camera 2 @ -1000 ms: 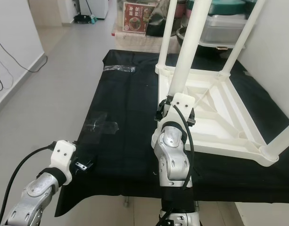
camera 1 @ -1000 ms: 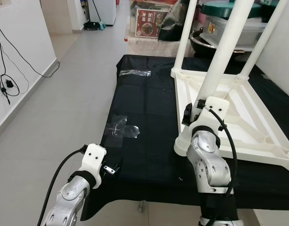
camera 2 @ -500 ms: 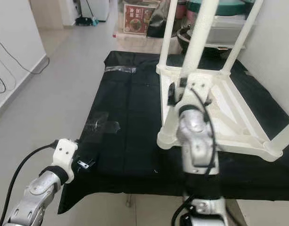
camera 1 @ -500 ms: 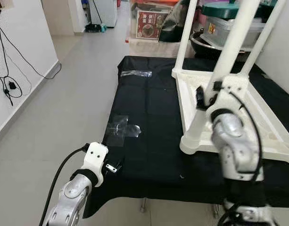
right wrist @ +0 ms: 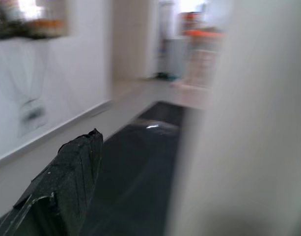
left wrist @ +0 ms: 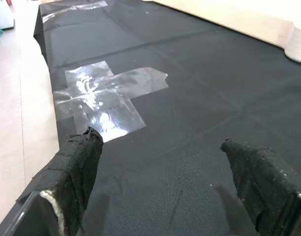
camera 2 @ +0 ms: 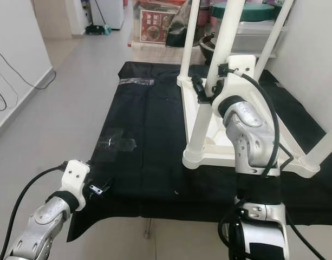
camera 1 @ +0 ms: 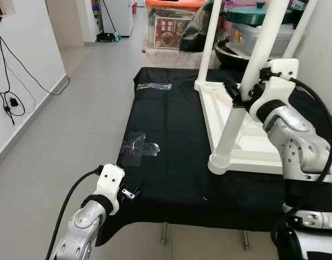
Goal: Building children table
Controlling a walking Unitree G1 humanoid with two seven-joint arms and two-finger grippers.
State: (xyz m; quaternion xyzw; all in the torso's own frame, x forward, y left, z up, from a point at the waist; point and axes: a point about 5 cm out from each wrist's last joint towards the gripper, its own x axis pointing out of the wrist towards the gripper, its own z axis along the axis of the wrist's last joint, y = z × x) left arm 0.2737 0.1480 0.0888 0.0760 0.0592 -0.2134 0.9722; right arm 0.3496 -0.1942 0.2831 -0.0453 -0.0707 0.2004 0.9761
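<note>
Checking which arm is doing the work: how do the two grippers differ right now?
The right gripper is raised against the near white table leg, while the left gripper hangs low at the black cloth's near edge. The left's fingers are spread with nothing between them. Both have black fingers.

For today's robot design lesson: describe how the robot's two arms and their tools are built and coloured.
Both arms are silver metal with rounded joint housings and black bands. Each wrist carries a white blocky bracket, and a black cable loops along each arm. The left tool and right tool each have two black fingers with rough, worn-looking tips.
</note>
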